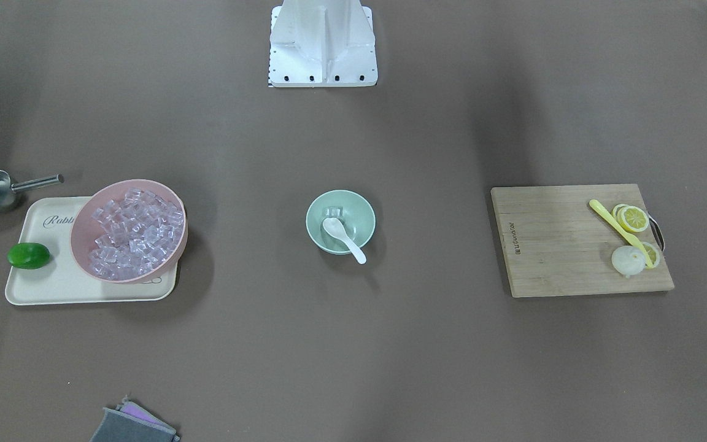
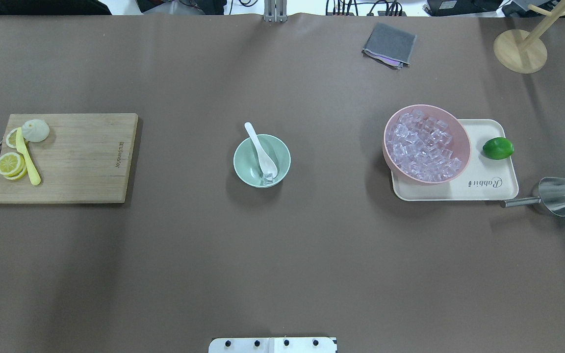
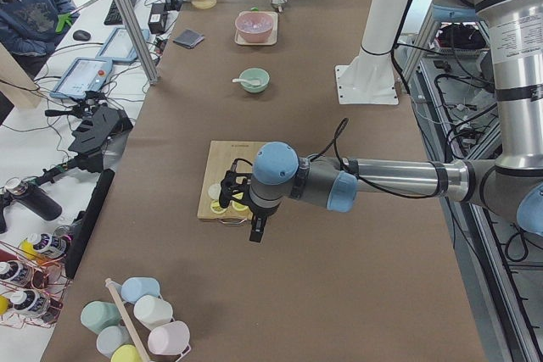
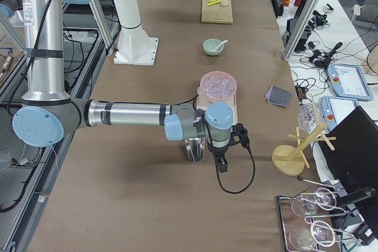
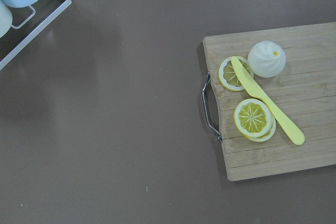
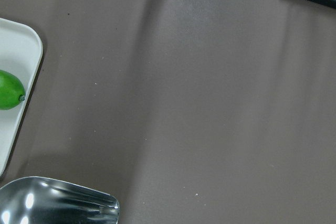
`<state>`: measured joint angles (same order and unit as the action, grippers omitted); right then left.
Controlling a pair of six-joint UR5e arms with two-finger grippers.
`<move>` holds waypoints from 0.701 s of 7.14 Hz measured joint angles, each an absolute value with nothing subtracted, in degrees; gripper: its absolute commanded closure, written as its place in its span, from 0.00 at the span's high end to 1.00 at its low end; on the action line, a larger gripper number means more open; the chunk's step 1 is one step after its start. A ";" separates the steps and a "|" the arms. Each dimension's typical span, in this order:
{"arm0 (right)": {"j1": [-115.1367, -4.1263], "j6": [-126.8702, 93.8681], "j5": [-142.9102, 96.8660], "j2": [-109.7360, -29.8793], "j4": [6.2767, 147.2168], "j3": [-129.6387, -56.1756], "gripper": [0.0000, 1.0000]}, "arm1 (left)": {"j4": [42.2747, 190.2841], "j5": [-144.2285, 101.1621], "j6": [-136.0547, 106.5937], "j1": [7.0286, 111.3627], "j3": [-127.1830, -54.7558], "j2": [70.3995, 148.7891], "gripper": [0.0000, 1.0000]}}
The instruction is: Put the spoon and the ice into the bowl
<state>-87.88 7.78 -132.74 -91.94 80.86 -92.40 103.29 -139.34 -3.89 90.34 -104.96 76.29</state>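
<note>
The mint-green bowl stands at the table's middle; it also shows in the overhead view. The white spoon lies in it, scoop down in the bowl and handle over the rim, as the overhead view shows. One clear ice cube sits in the bowl by the scoop. More ice fills the pink bowl. My left gripper hangs above bare table beyond the cutting board's handle end. My right gripper hangs above bare table beside the metal scoop. I cannot tell whether either is open or shut.
A cream tray holds the pink bowl and a lime. A metal scoop lies beside it. A wooden cutting board carries lemon slices and a yellow utensil. A grey cloth and a wooden stand are at the far edge.
</note>
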 measured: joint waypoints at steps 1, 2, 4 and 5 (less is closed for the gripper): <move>-88.05 7.79 -132.70 -92.12 80.86 -92.51 1.00 | 102.62 -139.31 -3.92 90.08 -104.76 76.56 0.98; -88.09 7.72 -132.64 -92.19 80.86 -92.51 1.00 | 100.73 -139.19 -3.94 89.64 -104.64 77.64 0.98; -88.08 7.34 -132.55 -92.24 80.86 -92.42 1.00 | 95.51 -138.24 -3.92 88.00 -104.60 81.08 0.98; -88.07 7.26 -132.54 -92.17 80.86 -92.30 1.00 | 94.65 -137.54 -3.84 87.46 -104.35 81.60 0.98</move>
